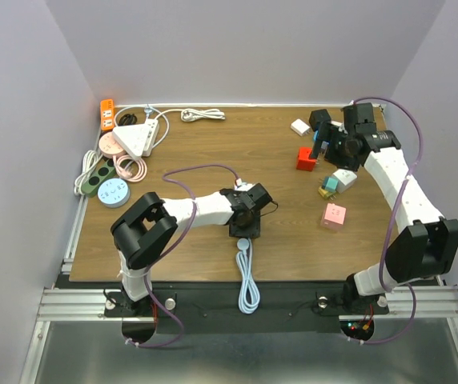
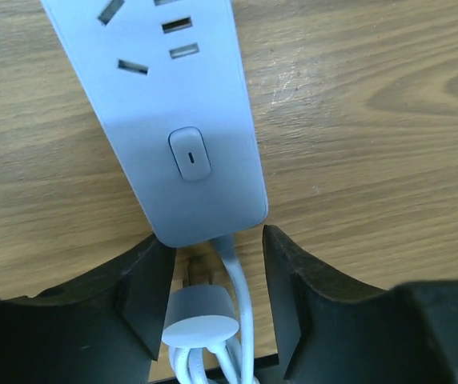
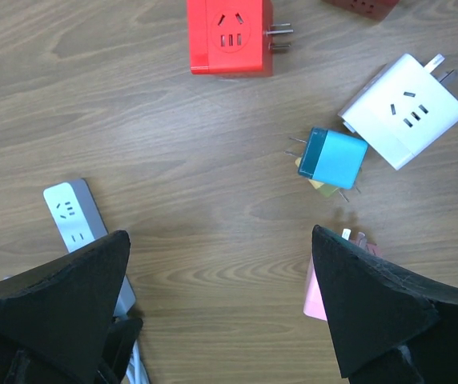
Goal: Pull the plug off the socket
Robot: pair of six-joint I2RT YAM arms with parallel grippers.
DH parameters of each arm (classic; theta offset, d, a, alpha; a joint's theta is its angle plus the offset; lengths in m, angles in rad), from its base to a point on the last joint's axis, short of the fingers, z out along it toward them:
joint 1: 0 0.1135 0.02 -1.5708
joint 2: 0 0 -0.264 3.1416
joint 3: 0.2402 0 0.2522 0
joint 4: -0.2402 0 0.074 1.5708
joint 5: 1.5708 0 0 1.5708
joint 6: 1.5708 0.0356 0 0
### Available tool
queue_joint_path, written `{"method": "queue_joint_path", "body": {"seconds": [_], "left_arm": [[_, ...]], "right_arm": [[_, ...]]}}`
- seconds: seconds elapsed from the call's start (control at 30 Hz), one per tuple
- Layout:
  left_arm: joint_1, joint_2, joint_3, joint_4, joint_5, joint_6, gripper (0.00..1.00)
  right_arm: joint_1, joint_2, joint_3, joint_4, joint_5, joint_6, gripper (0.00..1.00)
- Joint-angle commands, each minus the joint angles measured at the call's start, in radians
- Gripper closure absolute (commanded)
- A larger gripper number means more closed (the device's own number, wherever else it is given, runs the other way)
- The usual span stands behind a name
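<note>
Left tool [image 2: 213, 280] stands open astride the cord end of the pale power strip [image 2: 181, 104], seemingly placed to steady it; right tool [image 3: 219, 264] hangs wide open, far right.

**Robotics laboratory test cell.** A wooden tabletop [image 1: 309, 248] is enclosed on three sides by plain pale wall panels [image 1: 253, 48] and edged at the near side with aluminium rails [image 1: 77, 302]. Two cabled robot arms, the left arm [image 1: 205, 210] and the right arm [image 1: 397, 188], are bolted there. Electrical fittings lie across the surface as loose specimens: a white power strip [image 2: 173, 120], an orange strip [image 1: 106, 114], a green strip [image 1: 97, 178], a red cube adapter [image 1: 306, 158] and a pink cube adapter [image 1: 334, 216].
</note>
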Motion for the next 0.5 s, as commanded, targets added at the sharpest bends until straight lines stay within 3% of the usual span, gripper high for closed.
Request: {"method": "queue_joint_path", "body": {"seconds": [0.0,0.1,0.13,0.3,0.47], "left_arm": [[-0.015,0.048,-0.041,0.006,-0.021,-0.016,0.49],[-0.015,0.057,-0.069,0.033,-0.012,-0.021,0.91],[-0.015,0.052,-0.069,0.033,-0.014,-0.021,1.0],[0.003,-0.003,-0.009,-0.054,-0.101,0.01,1.0],[0.137,-0.128,0.088,-0.108,-0.138,0.077,1.0]], "right_arm": [[0.009,-0.056,-0.007,0.025,-0.016,-0.006,0.0],[0.009,-0.061,-0.011,0.027,-0.018,-0.006,0.0],[0.009,-0.064,-0.011,0.027,-0.018,-0.006,0.0],[0.009,-0.084,-0.011,0.025,-0.018,-0.003,0.0],[0.007,-0.095,-0.022,0.025,-0.051,0.002,0.0]]}}
